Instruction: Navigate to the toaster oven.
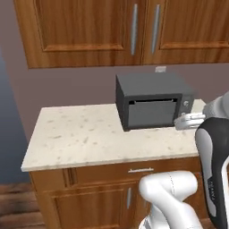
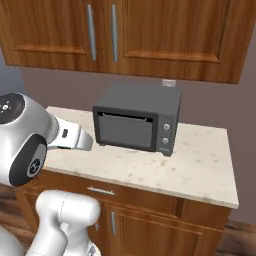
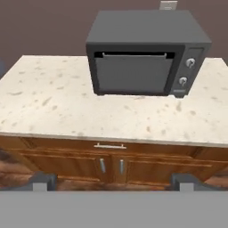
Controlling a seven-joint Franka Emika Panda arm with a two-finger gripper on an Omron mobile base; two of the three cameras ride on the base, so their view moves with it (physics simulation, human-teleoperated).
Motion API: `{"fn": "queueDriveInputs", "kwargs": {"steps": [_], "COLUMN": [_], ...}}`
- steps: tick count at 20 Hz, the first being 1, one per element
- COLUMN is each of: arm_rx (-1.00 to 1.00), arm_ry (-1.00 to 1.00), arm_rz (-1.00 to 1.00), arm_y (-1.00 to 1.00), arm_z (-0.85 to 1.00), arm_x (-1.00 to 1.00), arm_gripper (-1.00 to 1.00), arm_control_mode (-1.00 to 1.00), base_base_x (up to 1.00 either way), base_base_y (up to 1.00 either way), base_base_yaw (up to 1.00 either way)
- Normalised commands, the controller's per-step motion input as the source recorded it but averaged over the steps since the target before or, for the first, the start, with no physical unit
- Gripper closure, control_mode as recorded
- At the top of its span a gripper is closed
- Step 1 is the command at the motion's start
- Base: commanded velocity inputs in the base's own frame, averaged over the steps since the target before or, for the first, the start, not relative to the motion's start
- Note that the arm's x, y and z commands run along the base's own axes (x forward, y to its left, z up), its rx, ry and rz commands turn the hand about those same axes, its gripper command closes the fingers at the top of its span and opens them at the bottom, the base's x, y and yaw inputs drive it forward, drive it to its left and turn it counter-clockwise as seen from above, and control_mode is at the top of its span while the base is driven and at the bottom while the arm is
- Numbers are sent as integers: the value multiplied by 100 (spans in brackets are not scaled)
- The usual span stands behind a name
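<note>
The toaster oven [image 3: 147, 53] is a dark grey box with a grey door, a handle bar along the door's top and two small knobs at its right. It stands toward the back of a speckled stone counter [image 3: 53, 107], straight ahead in the hand view. From the left base view the toaster oven [image 1: 152, 100] sits at the counter's right, and from the right base view the toaster oven [image 2: 137, 122] sits near the middle. My gripper [image 3: 113, 183] hangs in front of the counter, back from its edge, open with nothing between its fingertips [image 3: 42, 180].
Wooden wall cabinets [image 2: 125, 35] with long metal handles hang above the counter. Below the counter [image 1: 89, 138] are a drawer [image 3: 109, 146] and cabinet doors. A small wall outlet [image 3: 168, 4] sits behind the oven. The counter ends at both sides, with wood floor [image 1: 13, 201] below.
</note>
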Motion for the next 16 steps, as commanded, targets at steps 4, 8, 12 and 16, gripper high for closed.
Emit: {"fn": "queueDriveInputs", "kwargs": {"steps": [4,8,12,16], "arm_rx": [0,0,0,0], "arm_ry": [0,0,0,0], "arm_rz": [0,0,0,0], "arm_y": [0,0,0,0], "arm_z": [0,0,0,0], "arm_x": [0,0,0,0], "arm_gripper": [-100,-100,-100,-100], "arm_control_mode": [100,100,100,100], "base_base_x": [93,83,83,66], "base_base_y": [19,0,0,-40], "base_base_yaw": [-25,-22,-26,-30]}}
